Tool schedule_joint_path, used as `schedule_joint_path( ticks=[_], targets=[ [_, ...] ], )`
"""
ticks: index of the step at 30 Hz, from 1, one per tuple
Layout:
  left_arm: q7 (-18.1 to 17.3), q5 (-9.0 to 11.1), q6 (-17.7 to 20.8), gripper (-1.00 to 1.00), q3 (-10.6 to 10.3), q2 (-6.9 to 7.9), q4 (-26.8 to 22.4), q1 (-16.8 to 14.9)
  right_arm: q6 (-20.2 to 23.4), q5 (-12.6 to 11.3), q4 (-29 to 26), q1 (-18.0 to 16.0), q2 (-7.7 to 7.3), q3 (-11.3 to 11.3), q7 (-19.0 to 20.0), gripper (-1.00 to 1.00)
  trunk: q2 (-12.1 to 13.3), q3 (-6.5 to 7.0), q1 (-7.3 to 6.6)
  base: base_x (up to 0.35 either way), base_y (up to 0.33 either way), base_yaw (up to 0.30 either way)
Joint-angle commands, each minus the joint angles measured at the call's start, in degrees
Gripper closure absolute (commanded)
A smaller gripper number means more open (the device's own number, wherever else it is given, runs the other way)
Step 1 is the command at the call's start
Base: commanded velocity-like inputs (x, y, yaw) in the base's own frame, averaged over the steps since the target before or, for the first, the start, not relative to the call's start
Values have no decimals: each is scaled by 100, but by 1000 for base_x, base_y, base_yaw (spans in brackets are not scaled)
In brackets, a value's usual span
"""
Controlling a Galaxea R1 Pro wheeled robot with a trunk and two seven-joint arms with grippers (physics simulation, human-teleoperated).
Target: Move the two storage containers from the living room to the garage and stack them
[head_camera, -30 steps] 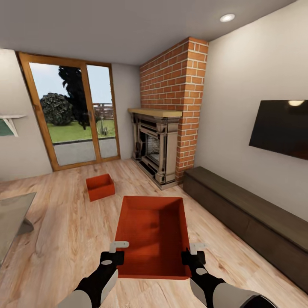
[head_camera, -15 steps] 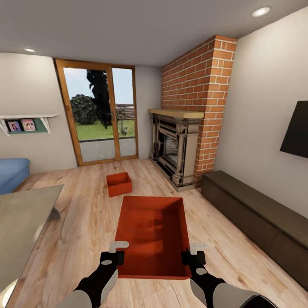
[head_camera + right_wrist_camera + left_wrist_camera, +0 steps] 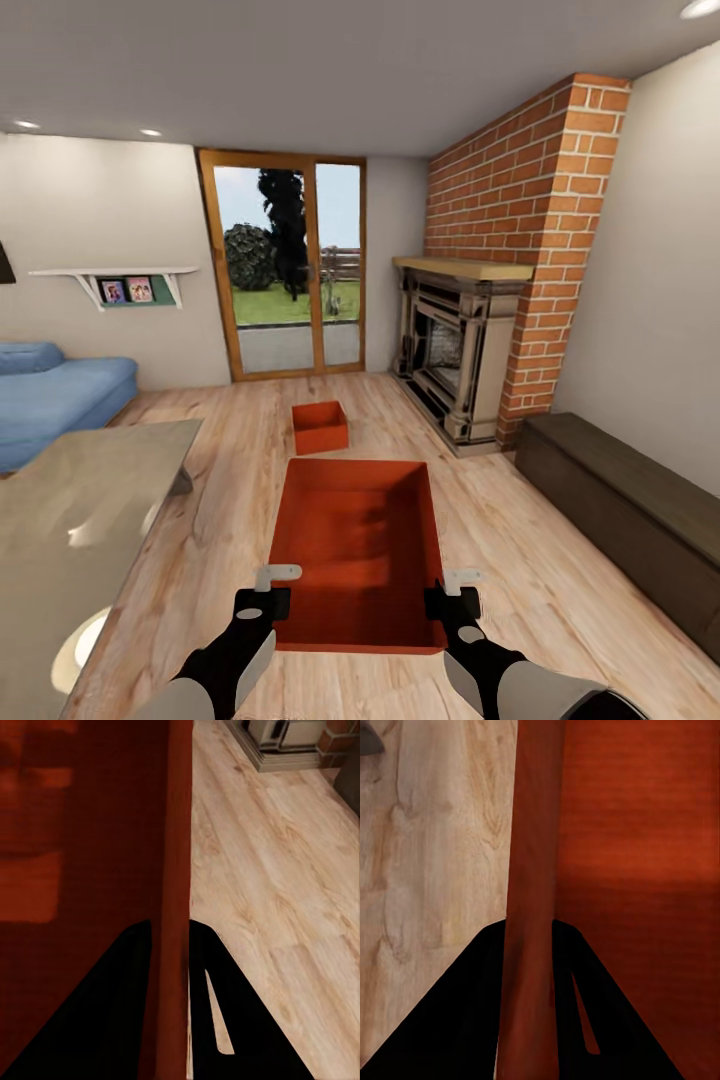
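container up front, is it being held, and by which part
Yes. The near storage container is held by both grippers: the left gripper pinches its left side wall, the right gripper its right side wall, both near the corners closest to the robot.

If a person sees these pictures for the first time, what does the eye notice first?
First, the large orange-red container low in the centre, its side walls pinched by the left gripper and the right gripper. Then the second container on the wood floor beyond, and the brick fireplace at right.
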Motion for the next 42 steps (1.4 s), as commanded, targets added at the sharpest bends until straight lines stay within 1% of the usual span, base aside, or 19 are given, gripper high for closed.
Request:
schedule_joint_path(
  ticks=[1,42],
  targets=[
    [153,27,48,100,398,9,2,-4,-60,-30,-15,-6,-1,-258,-27,100,-6,-5,1,0,0,300],
    [153,27,48,100,398,10,2,-4,-60,-30,-15,-6,-1,-258,-9,100,-6,84,1,0,0,300]
  ],
)
